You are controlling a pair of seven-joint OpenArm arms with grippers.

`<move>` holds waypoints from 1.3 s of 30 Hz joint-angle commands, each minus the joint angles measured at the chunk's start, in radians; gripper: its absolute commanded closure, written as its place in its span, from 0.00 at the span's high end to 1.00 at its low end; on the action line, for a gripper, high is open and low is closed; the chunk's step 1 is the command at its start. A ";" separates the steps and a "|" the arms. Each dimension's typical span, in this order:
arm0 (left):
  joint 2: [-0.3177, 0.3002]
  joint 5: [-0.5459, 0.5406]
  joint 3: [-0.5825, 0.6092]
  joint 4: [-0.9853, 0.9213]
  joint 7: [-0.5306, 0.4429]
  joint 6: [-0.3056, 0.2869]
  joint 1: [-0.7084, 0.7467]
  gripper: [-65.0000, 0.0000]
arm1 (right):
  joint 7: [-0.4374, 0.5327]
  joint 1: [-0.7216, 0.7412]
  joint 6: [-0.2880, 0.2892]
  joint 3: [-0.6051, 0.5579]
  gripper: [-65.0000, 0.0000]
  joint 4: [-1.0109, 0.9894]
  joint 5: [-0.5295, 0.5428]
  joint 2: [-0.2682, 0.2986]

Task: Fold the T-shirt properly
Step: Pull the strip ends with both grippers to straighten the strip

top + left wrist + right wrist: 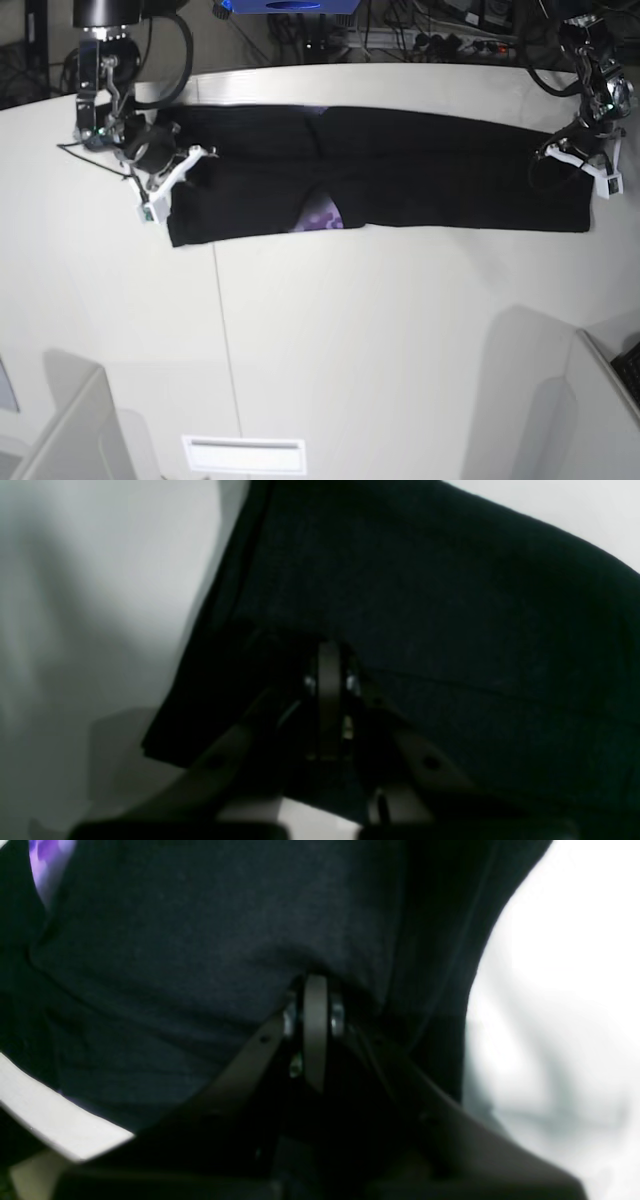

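The black T-shirt (pixel 420 170) lies as a long band across the far part of the white table (pixel 350 330), with a bit of purple print (pixel 322 215) showing at its front edge. My right gripper (pixel 165 185) is at the band's left end. In the right wrist view its jaws are closed (pixel 315 985) with black cloth (pixel 200 940) bunched at the tips. My left gripper (pixel 590 165) is at the band's right end. In the left wrist view its jaws are closed (pixel 327 655) on black cloth (pixel 450 630).
Cables and a power strip (pixel 450 40) run along the table's back edge, beside a blue object (pixel 290 5). A grey box edge (pixel 60 430) stands at the front left and a slot (pixel 243 455) is in the table front.
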 commanded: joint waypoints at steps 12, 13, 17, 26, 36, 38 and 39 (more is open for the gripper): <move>-0.005 -0.009 -0.123 0.216 0.238 -0.004 -0.095 0.00 | -0.046 0.113 -0.026 -0.001 0.00 0.110 -0.069 0.039; -0.004 -0.009 -0.143 0.254 0.262 -0.004 -0.095 0.00 | -0.046 0.102 -0.026 -0.003 0.00 0.148 -0.068 0.034; -0.002 -0.011 -0.233 0.358 0.338 -0.009 -0.097 0.00 | -0.046 0.061 -0.026 -0.004 0.00 0.289 -0.068 0.031; -0.005 -0.011 -0.410 0.265 0.341 -0.217 -0.094 0.00 | -0.046 -0.051 -0.026 -0.004 0.00 0.400 -0.066 0.013; 0.013 -0.011 -0.431 0.128 0.276 -0.322 -0.108 0.99 | -0.044 -0.076 -0.026 -0.006 0.00 0.397 -0.066 -0.015; 0.021 -0.011 -0.397 0.113 0.241 -0.323 -0.108 0.99 | -0.044 -0.079 -0.026 -0.006 0.00 0.397 -0.066 -0.015; 0.022 -0.011 -0.380 0.104 0.229 -0.323 -0.108 0.99 | -0.044 -0.080 -0.026 -0.006 0.00 0.397 -0.066 -0.016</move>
